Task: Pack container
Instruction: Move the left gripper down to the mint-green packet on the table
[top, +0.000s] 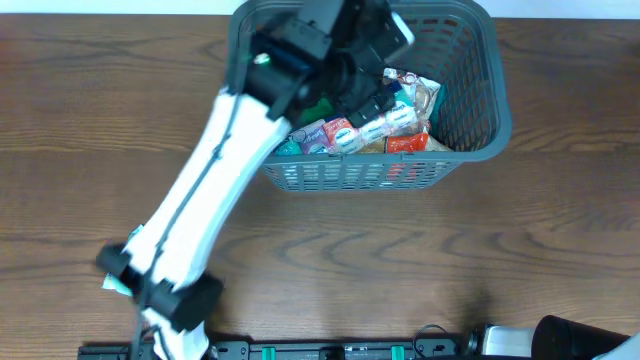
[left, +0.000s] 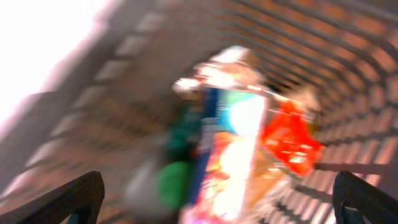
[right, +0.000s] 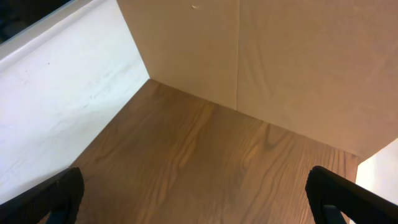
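- Grey slotted plastic basket (top: 470, 150), upper middle, holds several colourful snack packets (top: 400, 125); packing looks mostly done.
- Left claw (left: 217, 186) gapes empty above them; right claw (right: 194, 180) likewise.

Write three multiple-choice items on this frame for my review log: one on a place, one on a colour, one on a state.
1. Where is the left hand? A above the container; B to the container's right; C parked at the near edge.
2. What colour is the container? A white; B red; C dark grey.
3. How is the right hand? A shut on a packet; B open, empty; C out of view.

Answers:
A, its wrist camera shows lattice walls around the packets.
C, the overhead view shows grey lattice.
B, its fingers stand wide apart over the table.
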